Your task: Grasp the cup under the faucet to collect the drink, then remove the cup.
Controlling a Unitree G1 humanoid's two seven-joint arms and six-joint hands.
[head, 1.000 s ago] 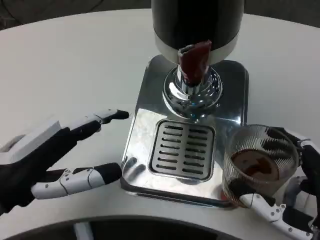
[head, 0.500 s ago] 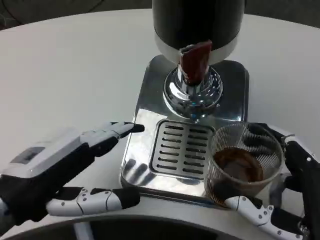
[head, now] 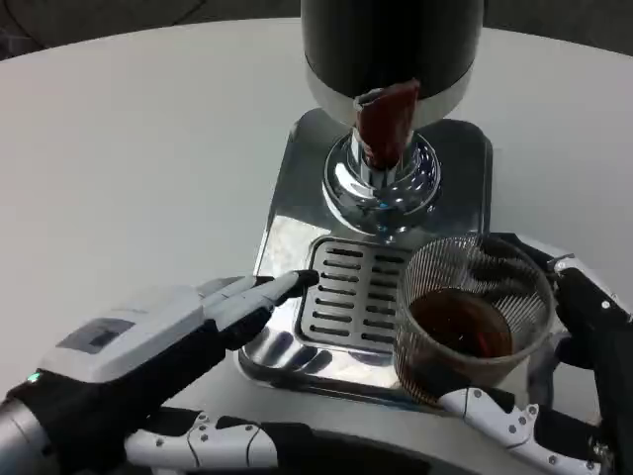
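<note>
Head view: cup [head: 473, 317] between right fingers [head: 499, 416].

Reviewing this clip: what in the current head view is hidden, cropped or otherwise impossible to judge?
- Dispenser: its top is cut off by the upper edge, so its height and lid are unknown.
- Right hand: partly behind the cup and cropped at the right edge; its full grip is unclear.
- Left hand: its lower fingers run into the bottom edge.
- Drip tray: its right part is hidden by the cup.
</note>
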